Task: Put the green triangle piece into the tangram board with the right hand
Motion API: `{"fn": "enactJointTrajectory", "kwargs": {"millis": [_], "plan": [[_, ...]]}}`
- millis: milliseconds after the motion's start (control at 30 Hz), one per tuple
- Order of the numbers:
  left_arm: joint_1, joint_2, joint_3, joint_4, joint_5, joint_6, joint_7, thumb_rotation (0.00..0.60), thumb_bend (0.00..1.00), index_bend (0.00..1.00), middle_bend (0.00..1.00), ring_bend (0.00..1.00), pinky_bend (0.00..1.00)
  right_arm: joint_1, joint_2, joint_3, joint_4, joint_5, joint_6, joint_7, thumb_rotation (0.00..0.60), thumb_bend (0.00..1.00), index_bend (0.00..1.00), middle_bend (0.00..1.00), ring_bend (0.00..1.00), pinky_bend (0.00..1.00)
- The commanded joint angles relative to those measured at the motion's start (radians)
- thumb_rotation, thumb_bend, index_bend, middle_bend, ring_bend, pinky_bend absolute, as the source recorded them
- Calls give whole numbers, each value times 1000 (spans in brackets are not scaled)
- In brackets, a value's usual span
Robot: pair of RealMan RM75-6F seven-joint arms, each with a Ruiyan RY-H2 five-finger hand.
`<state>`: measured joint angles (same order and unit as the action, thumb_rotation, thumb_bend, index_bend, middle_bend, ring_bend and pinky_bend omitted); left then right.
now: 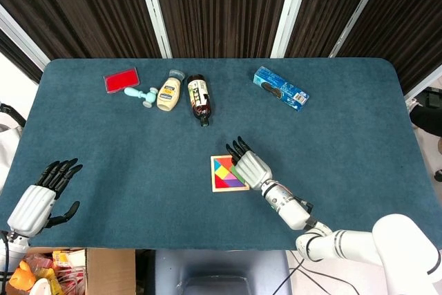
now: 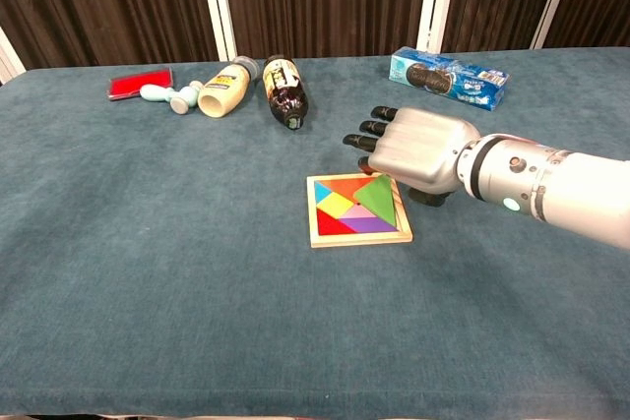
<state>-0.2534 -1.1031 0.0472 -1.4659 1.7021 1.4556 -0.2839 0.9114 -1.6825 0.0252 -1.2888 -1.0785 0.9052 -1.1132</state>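
Nearest the robot, the left hand (image 1: pixel 38 202) is hanging at the front left corner of the table (image 1: pixel 359 143), its dark fingers spread and holding nothing. Further in, the right hand (image 2: pixel 418 150) is hovering just beside the right edge of the tangram board (image 2: pixel 357 210), its fingers apart and stretched forward, gripping nothing. Whether its underside is touching the board, I cannot tell. Inside the board, the green triangle piece (image 2: pixel 378 200) is lying askew on the right side, among the red, yellow, purple, blue and orange pieces. Beyond, a dark bottle (image 1: pixel 199 97) is lying on its side, with a cream bottle (image 1: pixel 168 92) just beside it and a light blue tool (image 1: pixel 141 95) and red case (image 1: pixel 121 79) further left. Far right, a blue cookie pack (image 1: pixel 280 88) is resting near the back edge.
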Motion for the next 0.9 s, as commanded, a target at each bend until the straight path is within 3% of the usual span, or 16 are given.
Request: {"fn": "enactJointTrajectory", "kwargs": {"millis": [33,900], "plan": [[-1,0,0,-2,1,-2,2,600,434,0,0,0,0,-2,6,-5,-5,-1,-2,6,600,549,374,0,0,0],[1,1,2,-3,3,2,2,600,436,0,0,0,0,-11,35,-34,-64,-8,7,2,600,549,389,0,0,0]]}}
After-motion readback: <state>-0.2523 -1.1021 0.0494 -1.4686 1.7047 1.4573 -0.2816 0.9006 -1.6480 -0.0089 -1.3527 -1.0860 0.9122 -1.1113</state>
